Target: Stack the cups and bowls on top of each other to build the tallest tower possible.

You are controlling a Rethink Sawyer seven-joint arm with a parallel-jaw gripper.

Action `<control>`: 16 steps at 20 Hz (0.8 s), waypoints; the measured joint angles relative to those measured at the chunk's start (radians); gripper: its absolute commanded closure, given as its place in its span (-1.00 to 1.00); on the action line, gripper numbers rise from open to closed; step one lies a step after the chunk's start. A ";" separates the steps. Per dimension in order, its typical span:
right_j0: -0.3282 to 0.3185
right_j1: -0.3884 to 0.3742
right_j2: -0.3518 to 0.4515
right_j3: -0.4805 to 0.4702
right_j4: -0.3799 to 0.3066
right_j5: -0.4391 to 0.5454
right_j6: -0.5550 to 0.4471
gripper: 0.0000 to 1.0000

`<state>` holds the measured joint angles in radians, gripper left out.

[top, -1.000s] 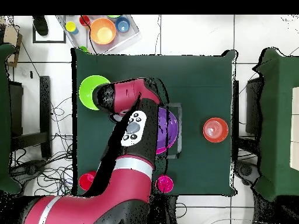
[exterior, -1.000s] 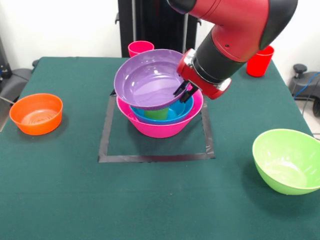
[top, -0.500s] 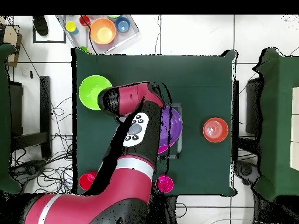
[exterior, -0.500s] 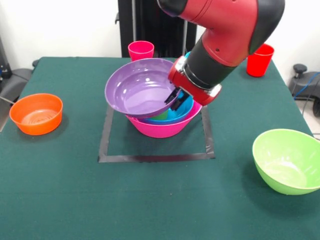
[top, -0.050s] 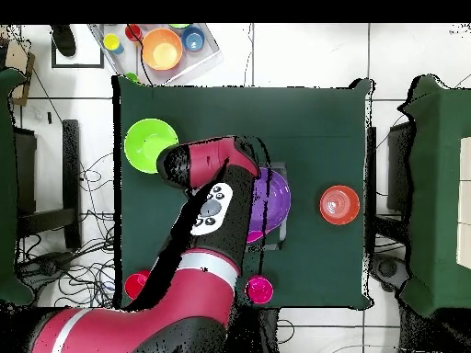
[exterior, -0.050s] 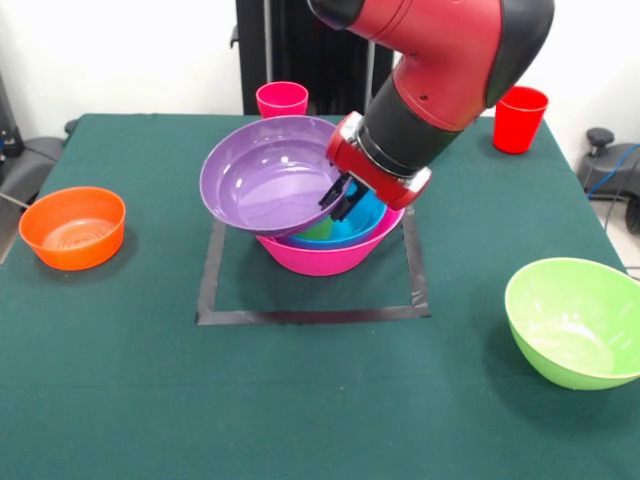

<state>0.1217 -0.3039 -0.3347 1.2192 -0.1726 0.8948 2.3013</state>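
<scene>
The tower (exterior, -0.050s: 322,245) sits in the taped square (exterior, -0.050s: 312,314) at table centre; its base, the big pink bowl (exterior, -0.050s: 325,258), is broad, glossy, prob. light and stiff, likely slippery on its smooth wall, so the rim looks the best place to pinch. The lime green bowl (exterior, -0.050s: 577,320) is about as large, alone at 4 o'clock from the tower in the front view, open side up; thin rim again the handhold. The purple bowl (exterior, -0.050s: 268,178) is wide, shallow, shiny; it hangs tilted over the tower, mouth leaning toward 9 o'clock, overhanging the pink rim on that side. The gripper (exterior, -0.050s: 338,199) is closed on the purple bowl's rim at its 3 o'clock edge, one finger inside and one outside; a one-edge hold on slick plastic could let it swing or slip. A blue bowl (exterior, -0.050s: 355,222) nests inside the pink, w/ a bit of green showing in it; too hidden to say what. The orange bowl (exterior, -0.050s: 73,227) is smaller, at 9 o'clock, well apart. Cups are smallest: red cup (exterior, -0.050s: 519,120) at 2 o'clock, pink-red cup (exterior, -0.050s: 282,100) at 12; tapered, smooth, prob. very light and easy to tip; grip across the rim.
</scene>
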 measured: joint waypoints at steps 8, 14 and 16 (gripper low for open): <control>0.044 -0.002 -0.028 0.040 0.040 0.000 0.000 1.00; 0.063 -0.009 -0.045 0.065 0.070 0.000 0.000 1.00; 0.066 -0.010 -0.050 0.069 0.077 0.000 0.000 1.00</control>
<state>0.1872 -0.3138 -0.3848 1.2877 -0.0956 0.8946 2.3013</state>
